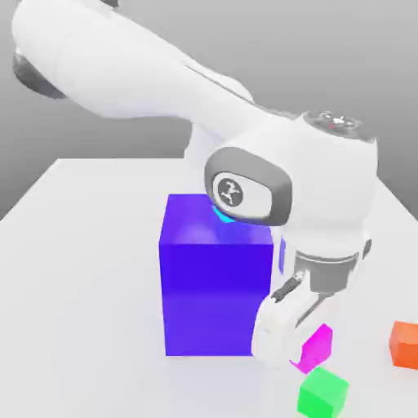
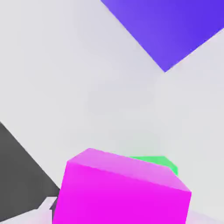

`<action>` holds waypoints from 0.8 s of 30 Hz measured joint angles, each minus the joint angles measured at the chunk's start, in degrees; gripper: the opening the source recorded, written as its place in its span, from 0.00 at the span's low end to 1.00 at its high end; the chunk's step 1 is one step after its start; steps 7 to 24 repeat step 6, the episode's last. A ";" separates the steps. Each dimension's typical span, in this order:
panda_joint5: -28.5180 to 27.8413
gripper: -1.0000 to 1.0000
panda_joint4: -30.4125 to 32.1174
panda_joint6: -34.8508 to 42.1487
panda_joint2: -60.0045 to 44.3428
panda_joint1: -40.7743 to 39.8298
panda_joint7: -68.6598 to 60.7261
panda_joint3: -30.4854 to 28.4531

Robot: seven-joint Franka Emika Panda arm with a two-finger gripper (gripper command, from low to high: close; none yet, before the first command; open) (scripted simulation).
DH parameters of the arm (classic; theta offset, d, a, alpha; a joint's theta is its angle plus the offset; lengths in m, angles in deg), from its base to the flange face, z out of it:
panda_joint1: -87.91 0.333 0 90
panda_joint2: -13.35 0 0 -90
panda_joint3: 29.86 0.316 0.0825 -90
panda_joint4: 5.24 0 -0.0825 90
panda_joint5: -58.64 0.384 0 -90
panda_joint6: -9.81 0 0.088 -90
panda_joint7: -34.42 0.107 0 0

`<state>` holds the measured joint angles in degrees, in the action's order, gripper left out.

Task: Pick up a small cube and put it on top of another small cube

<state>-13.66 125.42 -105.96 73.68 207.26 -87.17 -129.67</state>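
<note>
I had the gripper [image 1: 300, 353] clamped on the small magenta cube [image 1: 317, 346], carried clear of the counter [image 1: 82, 326], with the green cube [image 1: 322, 392] sitting just below and slightly beyond it, so the coming move turned on lining up above it.

We're looking at a plain white table [image 1: 82, 269] here, with a big blue-purple block [image 1: 214, 294] sitting on it, plus a small green cube [image 1: 322, 393] and an orange cube [image 1: 404, 344] resting nearby.
</note>
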 joint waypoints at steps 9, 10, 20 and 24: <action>-4.84 1.00 -0.80 -2.49 2.38 3.35 2.03 -5.46; -4.84 1.00 -0.80 -2.49 2.38 3.35 2.03 -5.46; -4.84 1.00 -0.80 -2.49 2.38 3.35 2.03 -5.46; -4.84 1.00 -0.80 -2.49 2.38 3.35 2.03 -5.46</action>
